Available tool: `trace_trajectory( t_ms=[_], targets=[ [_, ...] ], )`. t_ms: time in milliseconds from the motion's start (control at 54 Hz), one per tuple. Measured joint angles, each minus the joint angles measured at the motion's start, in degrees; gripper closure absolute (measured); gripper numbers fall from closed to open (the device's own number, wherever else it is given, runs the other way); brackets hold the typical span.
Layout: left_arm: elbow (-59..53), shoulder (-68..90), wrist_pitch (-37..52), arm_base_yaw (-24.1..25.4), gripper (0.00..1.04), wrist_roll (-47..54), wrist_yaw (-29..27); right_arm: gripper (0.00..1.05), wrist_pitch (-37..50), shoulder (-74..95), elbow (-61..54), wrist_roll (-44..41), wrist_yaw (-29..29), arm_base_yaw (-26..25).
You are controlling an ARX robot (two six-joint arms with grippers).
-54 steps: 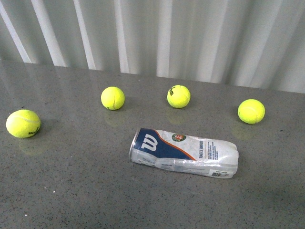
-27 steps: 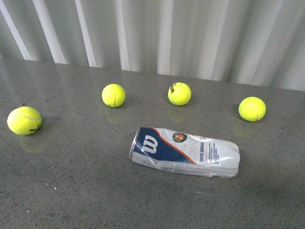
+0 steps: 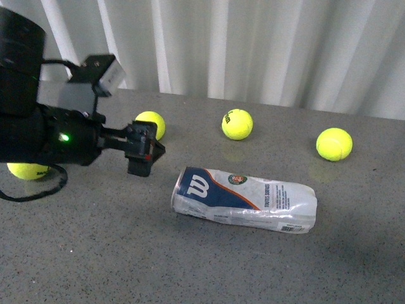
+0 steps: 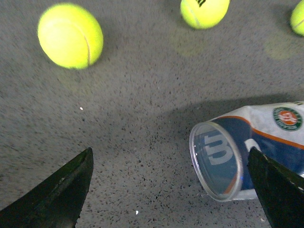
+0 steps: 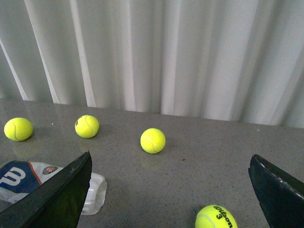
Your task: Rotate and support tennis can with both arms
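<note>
Table (image 3: 95, 253): grey speckled stone top, filling the lower front view. Behind its far edge hangs a pleated white curtain (image 3: 266, 44).

Left arm (image 3: 38, 133): bulky black housing reaching in from the left edge of the front view. It has a green indicator light on its side, a grey camera block on top and a black cable looping beneath.

Left gripper (image 3: 142, 152): fingers spread wide in the wrist view, the can's mouth end showing between them. It sits near the can's mouth end and clear of it.

Right gripper (image 5: 169, 156): seen only in its own wrist view. Fingers are parted and empty, aimed over the table toward the curtain.

Tennis can (image 3: 243, 199): lies on its side near the table centre, dented. The open round mouth and navy Wilson panel face the left arm; the crumpled clear end points right. Nothing touches it.

Tennis balls: four yellow-green balls in a loose row beyond the can.
- The leftmost ball (image 3: 25, 170) is partly hidden under the arm.
- The second ball (image 3: 152, 120) is just behind the left gripper.
- The third ball (image 3: 237, 124) is in the open.
- The rightmost ball (image 3: 333, 144) is in the open.
- A fifth ball (image 5: 216, 217), printed "3", shows only in the right wrist view.
</note>
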Motion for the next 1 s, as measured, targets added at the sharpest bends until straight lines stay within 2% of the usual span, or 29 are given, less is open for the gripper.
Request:
trace_trajectory(
  t_ms=[296, 667, 1000],
  targets=[
    [7.23, 7.54, -0.83, -0.70, 0.07, -3.89, 0.68, 0.07, 0.00, 0.00, 0.00, 0.00, -0.02, 0.00],
    [7.32, 7.91, -4.85, -0.07, 0.07, -8.63, 10.47, 0.07, 0.00, 0.00, 0.00, 0.00, -0.02, 0.00],
    [7.13, 12.50, -0.33, -4.13, 0.07, -13.16, 13.20, 0.07, 0.00, 0.00, 0.00, 0.00, -0.02, 0.00]
  ],
)
